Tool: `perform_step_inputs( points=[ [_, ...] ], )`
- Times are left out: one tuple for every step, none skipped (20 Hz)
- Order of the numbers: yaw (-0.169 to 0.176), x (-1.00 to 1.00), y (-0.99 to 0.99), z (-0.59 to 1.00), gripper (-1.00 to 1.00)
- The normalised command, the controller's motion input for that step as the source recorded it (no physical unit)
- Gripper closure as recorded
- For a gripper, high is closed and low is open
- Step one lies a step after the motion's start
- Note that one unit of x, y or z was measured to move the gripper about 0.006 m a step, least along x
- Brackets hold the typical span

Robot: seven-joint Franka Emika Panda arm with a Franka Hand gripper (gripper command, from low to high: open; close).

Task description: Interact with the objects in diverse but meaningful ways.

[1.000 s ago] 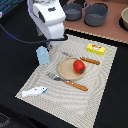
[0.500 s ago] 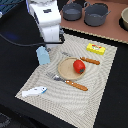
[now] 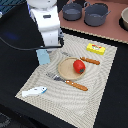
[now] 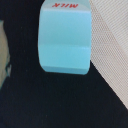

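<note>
Best to centre over the milk carton (image 4: 64, 36) at the placemat (image 3: 100, 75) edge, then descend straight. Cannot tell whether the gripper (image 3: 48, 48) is spread or clenched.

The robot is a glossy white arm of rounded, chunky plastic-looking segments (image 3: 46, 24), widest at the top of the exterior view and narrowing to a boxier white block lower down. A small dark mark sits on the white shell, and darker parts show at the block's lower edge. A thin black cable (image 3: 15, 44) loops out from the arm toward the exterior view's left.
</note>
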Motion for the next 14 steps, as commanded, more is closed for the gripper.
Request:
perform_step_inputs(
  points=[
    [-0.005, -0.20, 0.00, -0.35, -1.00],
    [-0.007, -0.17, 0.00, -0.33, -1.00],
    [-0.012, -0.20, 0.00, -0.35, -1.00],
    [-0.016, -0.19, 0.00, -0.35, -1.00],
    [-0.023, -0.20, 0.00, -0.36, -1.00],
    [-0.025, -0.21, 0.00, -0.36, -1.00],
    [-0.025, -0.19, 0.00, -0.36, -1.00],
    [-0.026, -0.20, 0.00, -0.36, -1.00],
    [-0.027, -0.20, 0.00, -0.35, -1.00],
    [-0.027, -0.19, 0.00, -0.35, -1.00],
    [-0.027, -0.19, 0.00, -0.35, -1.00],
    [-0.026, -0.18, 0.00, -0.34, -1.00],
    [-0.025, -0.18, 0.00, -0.35, -1.00],
    [-0.025, -0.16, 0.00, -0.34, -1.00]
  ],
)
